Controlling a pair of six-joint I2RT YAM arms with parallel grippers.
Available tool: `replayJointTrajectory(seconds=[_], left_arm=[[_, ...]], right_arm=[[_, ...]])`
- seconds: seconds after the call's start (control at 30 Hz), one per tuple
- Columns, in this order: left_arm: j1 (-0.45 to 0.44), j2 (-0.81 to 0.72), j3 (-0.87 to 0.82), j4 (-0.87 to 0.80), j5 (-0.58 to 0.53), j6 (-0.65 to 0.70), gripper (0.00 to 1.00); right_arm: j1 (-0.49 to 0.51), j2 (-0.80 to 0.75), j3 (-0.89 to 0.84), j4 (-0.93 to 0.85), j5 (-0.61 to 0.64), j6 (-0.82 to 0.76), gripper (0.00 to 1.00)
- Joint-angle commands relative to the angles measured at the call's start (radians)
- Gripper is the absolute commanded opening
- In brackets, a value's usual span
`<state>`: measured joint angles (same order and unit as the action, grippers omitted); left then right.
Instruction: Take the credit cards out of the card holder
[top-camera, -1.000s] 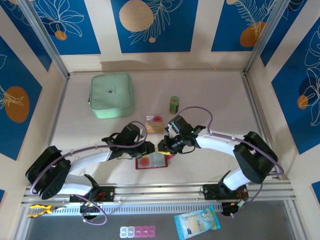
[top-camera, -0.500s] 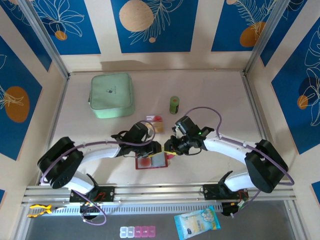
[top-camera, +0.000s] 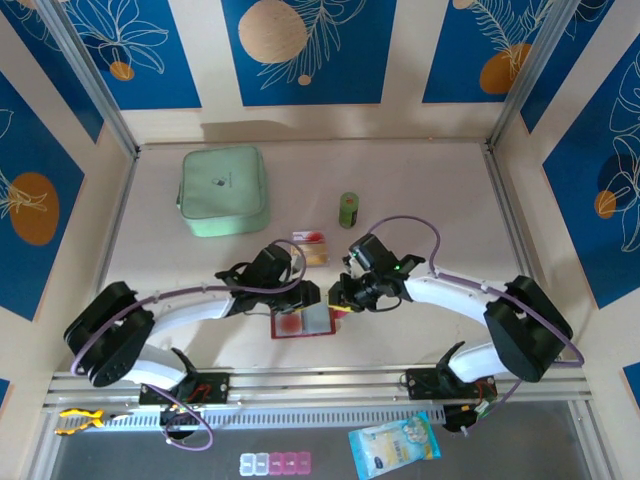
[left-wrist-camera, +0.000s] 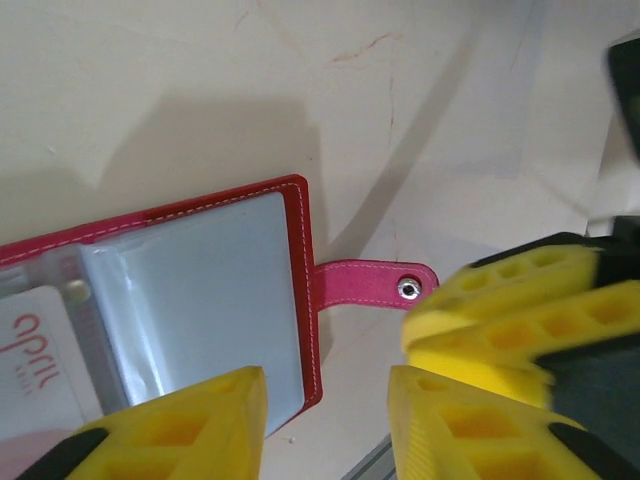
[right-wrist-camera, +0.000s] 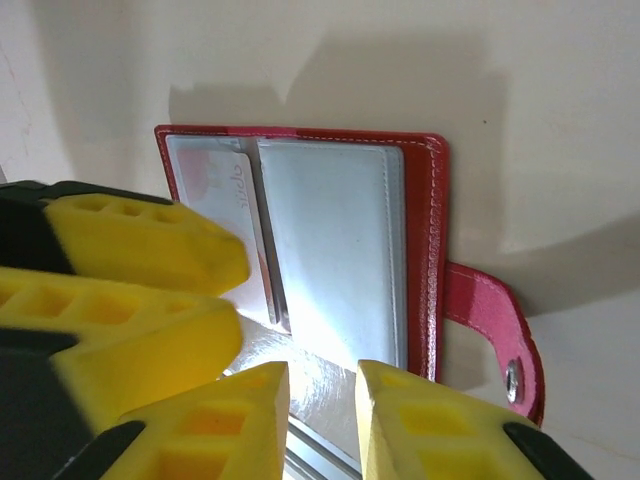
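The red card holder (top-camera: 300, 322) lies open on the table, snap tab (left-wrist-camera: 370, 283) out to its right. A whitish card with a red patch (right-wrist-camera: 215, 190) sits in its left clear sleeve. Two credit cards (top-camera: 311, 248) lie on the table just beyond it. My left gripper (left-wrist-camera: 325, 400) is open and straddles the holder's (left-wrist-camera: 200, 290) right corner, gripping nothing. My right gripper (right-wrist-camera: 322, 385) stands narrowly open over the near edge of the holder (right-wrist-camera: 300, 230), a shiny clear sleeve showing in the gap. In the top view both grippers (top-camera: 310, 296) (top-camera: 335, 298) meet just above the holder.
A mint-green zip case (top-camera: 223, 190) lies at the back left. A small green bottle (top-camera: 348, 209) stands behind the loose cards. The metal rail (top-camera: 320, 385) runs along the near edge, with a pill box (top-camera: 275, 462) and a snack packet (top-camera: 395, 445) below it.
My left gripper has slid right toward the holder's tab side, and my right gripper has narrowed a little. The holder has stayed open in place.
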<state>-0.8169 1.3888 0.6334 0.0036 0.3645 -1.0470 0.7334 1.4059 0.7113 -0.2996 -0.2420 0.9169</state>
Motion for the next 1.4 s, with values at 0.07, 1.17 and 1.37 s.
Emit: replayJointTrajectory(seconds=[0.07, 1.17, 1.37], left_arm=[[0.038, -0.099, -0.052, -0.098, -0.054, 0.02, 0.3], [0.157, -0.201, -0.238, -0.132, -0.014, 0.042, 0.1], [0.157, -0.195, -0.238, -0.136, -0.019, 0.048, 0.06]], right_arm=[[0.043, 0.078, 0.065, 0.032, -0.044, 0.002, 0.21], [0.11, 0.309, 0.169, -0.001, -0.027, -0.033, 0.15], [0.116, 0.281, 0.185, 0.02, -0.046, -0.019, 0.16]])
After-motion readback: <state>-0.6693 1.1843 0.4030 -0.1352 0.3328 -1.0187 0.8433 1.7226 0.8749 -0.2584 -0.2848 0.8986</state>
